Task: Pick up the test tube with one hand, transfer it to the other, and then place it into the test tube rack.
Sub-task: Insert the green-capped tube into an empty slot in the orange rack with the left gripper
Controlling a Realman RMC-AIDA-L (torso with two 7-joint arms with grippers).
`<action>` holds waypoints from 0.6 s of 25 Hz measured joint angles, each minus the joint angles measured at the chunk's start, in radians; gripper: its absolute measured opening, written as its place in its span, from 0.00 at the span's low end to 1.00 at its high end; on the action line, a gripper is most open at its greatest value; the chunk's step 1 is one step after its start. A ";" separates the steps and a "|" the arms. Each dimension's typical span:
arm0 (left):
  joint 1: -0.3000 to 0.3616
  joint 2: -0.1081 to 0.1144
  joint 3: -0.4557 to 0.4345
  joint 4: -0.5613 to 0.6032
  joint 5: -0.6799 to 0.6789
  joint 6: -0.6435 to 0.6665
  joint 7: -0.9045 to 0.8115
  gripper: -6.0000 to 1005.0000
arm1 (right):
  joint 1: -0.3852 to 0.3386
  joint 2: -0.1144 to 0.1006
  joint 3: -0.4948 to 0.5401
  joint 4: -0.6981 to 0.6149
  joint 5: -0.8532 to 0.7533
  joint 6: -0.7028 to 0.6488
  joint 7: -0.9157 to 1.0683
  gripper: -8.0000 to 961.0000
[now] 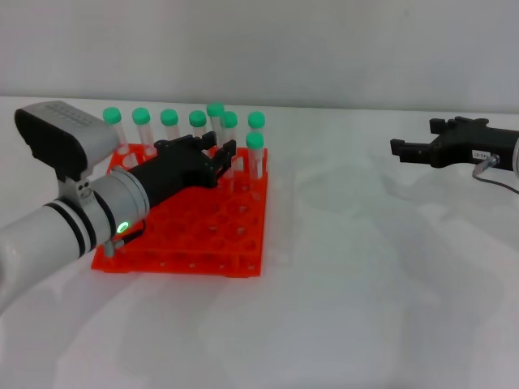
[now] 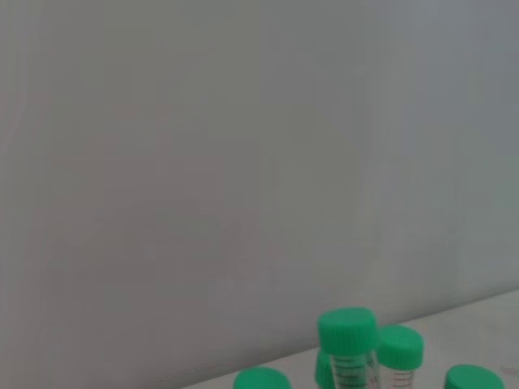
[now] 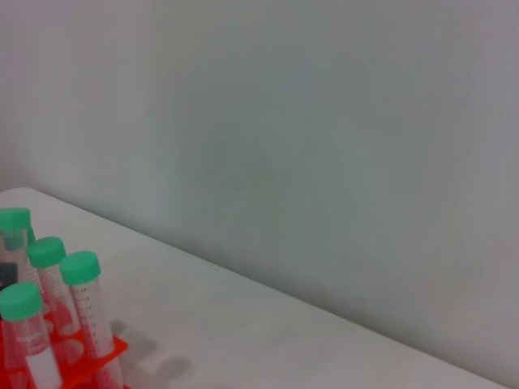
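The orange-red test tube rack (image 1: 203,237) stands left of centre on the white table. My left gripper (image 1: 219,152), on the green-lit arm, hovers over the rack's back right part. It is shut on the test tube (image 1: 216,113), which stands upright with its green cap a little higher than its neighbours. The held tube also shows close up in the left wrist view (image 2: 347,340). My right gripper (image 1: 405,144) is open and empty, held above the table at the far right. The rack's corner shows in the right wrist view (image 3: 89,363).
Several other green-capped tubes (image 1: 169,118) stand in the rack's back rows, with two (image 1: 255,139) at its right end. Some also show in the right wrist view (image 3: 81,271). A plain wall runs behind the table.
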 joint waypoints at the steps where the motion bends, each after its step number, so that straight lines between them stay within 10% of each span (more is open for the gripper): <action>1: -0.001 -0.001 0.002 0.001 0.002 0.000 0.010 0.37 | 0.000 0.000 0.000 0.002 0.000 0.000 0.000 0.91; 15: 0.068 -0.007 -0.001 0.011 -0.080 0.110 0.063 0.36 | -0.008 -0.003 0.004 0.001 0.000 -0.004 -0.008 0.91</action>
